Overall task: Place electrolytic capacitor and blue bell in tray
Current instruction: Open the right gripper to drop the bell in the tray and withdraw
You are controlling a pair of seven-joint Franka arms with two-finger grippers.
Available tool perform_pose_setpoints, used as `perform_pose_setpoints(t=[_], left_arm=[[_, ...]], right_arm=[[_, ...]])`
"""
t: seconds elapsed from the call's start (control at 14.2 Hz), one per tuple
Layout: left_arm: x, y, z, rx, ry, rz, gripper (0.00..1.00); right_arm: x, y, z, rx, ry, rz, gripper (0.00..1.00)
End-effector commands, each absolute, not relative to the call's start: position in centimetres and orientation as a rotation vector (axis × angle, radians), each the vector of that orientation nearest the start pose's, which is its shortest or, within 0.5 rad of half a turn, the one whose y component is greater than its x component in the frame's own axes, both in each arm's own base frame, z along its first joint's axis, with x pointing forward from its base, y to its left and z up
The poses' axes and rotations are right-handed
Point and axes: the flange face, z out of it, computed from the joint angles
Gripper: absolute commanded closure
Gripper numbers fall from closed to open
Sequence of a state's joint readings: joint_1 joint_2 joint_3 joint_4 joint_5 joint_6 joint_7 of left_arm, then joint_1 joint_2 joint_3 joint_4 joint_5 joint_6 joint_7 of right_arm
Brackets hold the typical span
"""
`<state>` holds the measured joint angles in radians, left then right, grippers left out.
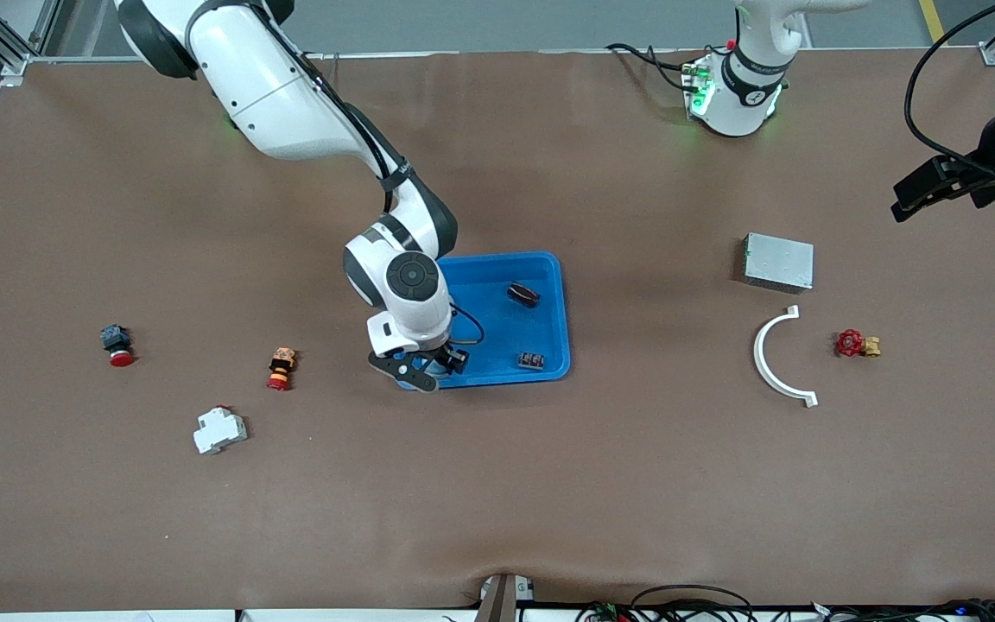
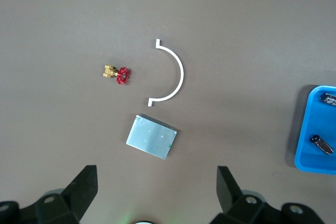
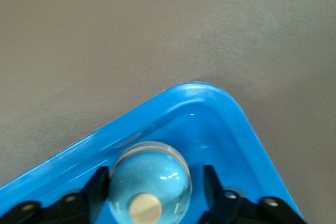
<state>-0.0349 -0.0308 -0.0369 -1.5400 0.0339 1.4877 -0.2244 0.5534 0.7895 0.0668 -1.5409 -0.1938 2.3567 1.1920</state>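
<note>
The blue tray (image 1: 562, 311) lies mid-table. A dark cylindrical capacitor (image 1: 523, 295) lies in it, also seen in the left wrist view (image 2: 321, 144). My right gripper (image 1: 428, 367) is low in the tray's corner nearest the front camera at the right arm's end. Its fingers stand on both sides of the light blue bell (image 3: 151, 177), which sits on the tray floor (image 3: 210, 95). One finger is against the bell, and a gap shows at the other. My left gripper (image 1: 903, 207) waits wide open and empty above the table at the left arm's end (image 2: 156, 187).
A small dark block (image 1: 532, 360) also lies in the tray. A silver box (image 1: 778, 262), a white curved piece (image 1: 770, 363) and a red-handled valve (image 1: 856, 344) lie toward the left arm's end. Two red-capped buttons (image 1: 117, 344) (image 1: 281, 368) and a white breaker (image 1: 219, 429) lie toward the right arm's end.
</note>
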Motion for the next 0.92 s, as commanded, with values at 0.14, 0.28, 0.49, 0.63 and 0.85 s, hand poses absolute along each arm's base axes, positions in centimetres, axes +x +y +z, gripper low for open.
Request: perform_pose_setpoints(t=[0.14,0.28,0.49,0.63,0.85], left_arm=[[52.6,-3.4,65.9,-3.107,-0.209,0.028,0.00],[52.6,-3.4,65.9,-3.107,-0.209,0.026,0.00],[52.5,-3.7,65.9,-3.109,-0.197,0.028,0.00],[52.5,-3.8,65.9,-3.121,-0.196,0.033,0.00],[52.5,-4.1,65.8,-3.120,-0.177,0.035,0.00]], right_arm=[[58.6,40.2,20.1,-3.104,0.724,-0.169,0.00],[59.2,39.8,23.3,-3.135,0.729,-0.134,0.00],[62.0,35.5,28.0,-3.181,0.563,-0.083,0.00],[63.7,31.1,30.5,-3.220,0.410,-0.052,0.00],[66.1,23.1,34.0,-3.260,0.155,-0.008,0.00]])
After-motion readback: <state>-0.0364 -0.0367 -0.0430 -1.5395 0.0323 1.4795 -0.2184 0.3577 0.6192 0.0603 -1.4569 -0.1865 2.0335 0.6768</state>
